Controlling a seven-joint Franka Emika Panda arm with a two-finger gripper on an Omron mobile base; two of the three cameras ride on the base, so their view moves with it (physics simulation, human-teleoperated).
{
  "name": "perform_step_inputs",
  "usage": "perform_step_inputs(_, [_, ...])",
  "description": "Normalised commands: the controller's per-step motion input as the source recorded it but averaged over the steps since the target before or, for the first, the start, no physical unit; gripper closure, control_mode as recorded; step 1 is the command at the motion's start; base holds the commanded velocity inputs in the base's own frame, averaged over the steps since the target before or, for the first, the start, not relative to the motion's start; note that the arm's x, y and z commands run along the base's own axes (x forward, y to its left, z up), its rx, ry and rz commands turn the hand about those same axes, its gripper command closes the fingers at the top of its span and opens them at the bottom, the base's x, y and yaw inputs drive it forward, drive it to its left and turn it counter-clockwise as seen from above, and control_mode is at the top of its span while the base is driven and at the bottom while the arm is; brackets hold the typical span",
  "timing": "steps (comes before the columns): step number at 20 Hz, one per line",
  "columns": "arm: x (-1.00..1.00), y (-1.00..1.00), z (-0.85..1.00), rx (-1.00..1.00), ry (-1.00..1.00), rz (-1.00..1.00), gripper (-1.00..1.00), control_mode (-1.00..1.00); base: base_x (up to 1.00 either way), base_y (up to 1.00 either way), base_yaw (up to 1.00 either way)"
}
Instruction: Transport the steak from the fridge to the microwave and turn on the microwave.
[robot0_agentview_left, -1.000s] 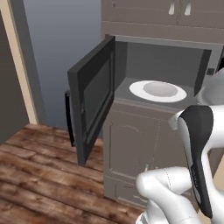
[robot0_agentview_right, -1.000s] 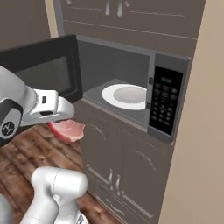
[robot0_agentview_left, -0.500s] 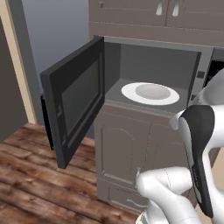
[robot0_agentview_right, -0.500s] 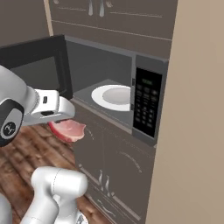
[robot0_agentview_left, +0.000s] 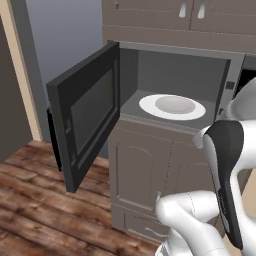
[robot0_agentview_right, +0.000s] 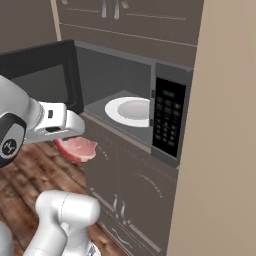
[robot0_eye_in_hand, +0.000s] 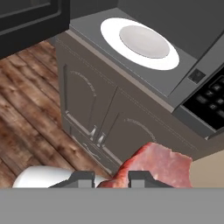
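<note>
Gripper grips steak near open microwave

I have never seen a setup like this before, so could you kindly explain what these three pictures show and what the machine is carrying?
This is a rendered kitchen with a white robot arm on a base that can drive. Two cameras ride on the base, behind the arm to its left and right; the third sits on the hand and looks along the gripper.

All three face the microwave, built in above grey cabinet doors. Its door hangs wide open, and the round white turntable plate inside is bare. The black keypad sits beside the opening.

The gripper is shut on the steak, a flat red-pink slab, held in the air in front of the cabinet, below the level of the opening. The steak is not yet inside.
</note>
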Motion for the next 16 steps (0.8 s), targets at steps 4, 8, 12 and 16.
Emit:
perform_step_inputs(4, [0.0,0.0,0.0,0.0,0.0,0.0,1.0,1.0,0.01,0.0,0.0])
perform_step_inputs(8, [0.32,0.07,-0.04,0.0,-0.06,0.0,1.0,-1.0,0.0,0.0,0.0])
perform_step_inputs(12, [0.54,0.0,-0.03,0.0,-0.03,0.06,1.0,-1.0,0.0,0.0,0.0])
perform_step_inputs(16, [0.49,0.0,-0.02,0.0,0.0,0.09,1.0,-1.0,0.0,0.0,0.0])
